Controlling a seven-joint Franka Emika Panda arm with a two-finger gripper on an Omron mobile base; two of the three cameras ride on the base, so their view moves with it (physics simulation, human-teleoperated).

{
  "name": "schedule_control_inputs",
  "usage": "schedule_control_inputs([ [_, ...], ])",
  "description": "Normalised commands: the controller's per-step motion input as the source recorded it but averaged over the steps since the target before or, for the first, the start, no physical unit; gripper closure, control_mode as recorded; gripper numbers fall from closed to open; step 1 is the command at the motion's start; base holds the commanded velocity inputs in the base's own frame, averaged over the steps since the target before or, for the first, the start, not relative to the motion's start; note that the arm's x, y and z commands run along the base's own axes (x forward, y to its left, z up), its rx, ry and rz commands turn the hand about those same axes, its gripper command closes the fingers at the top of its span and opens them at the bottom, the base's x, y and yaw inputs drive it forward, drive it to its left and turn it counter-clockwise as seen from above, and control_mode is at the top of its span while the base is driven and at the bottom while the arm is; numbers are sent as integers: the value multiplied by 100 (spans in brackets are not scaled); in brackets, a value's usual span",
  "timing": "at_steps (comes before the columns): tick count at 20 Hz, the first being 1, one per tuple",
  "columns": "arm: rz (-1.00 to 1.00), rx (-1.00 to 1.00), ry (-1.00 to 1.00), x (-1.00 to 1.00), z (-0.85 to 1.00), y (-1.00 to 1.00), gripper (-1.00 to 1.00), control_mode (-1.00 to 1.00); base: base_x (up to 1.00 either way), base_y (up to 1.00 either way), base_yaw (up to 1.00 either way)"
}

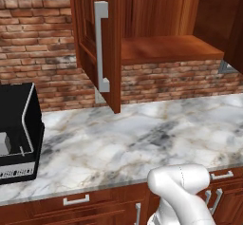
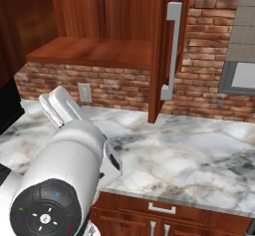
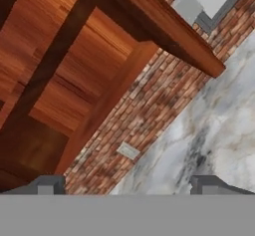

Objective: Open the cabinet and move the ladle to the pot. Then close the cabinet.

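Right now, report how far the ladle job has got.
Done: the cabinet stands open, both doors swung out, its bottom shelf bare. In hand: nothing; the gripper is open and empty, looking at the cabinet's underside and the brick wall. Left: the ladle and pot are not visible here, so the move itself can't be confirmed; closing the doors certainly remains.

Cabinet (image 1: pixel 142 29) top and black appliance (image 1: pixel 19 134) beyond the frame edges.
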Motion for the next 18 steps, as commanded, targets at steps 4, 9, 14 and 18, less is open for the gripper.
schedule_control_inputs([
  [4,0,14,-3,-7,1,-42,-100,-100,0,0,0],
  [9,0,13,-6,-1,2,-41,-100,-100,0,0,0],
  [14,0,7,-12,0,0,-34,-100,-100,0,0,0],
  [18,0,0,-9,2,0,-29,-100,-100,0,0,0],
])
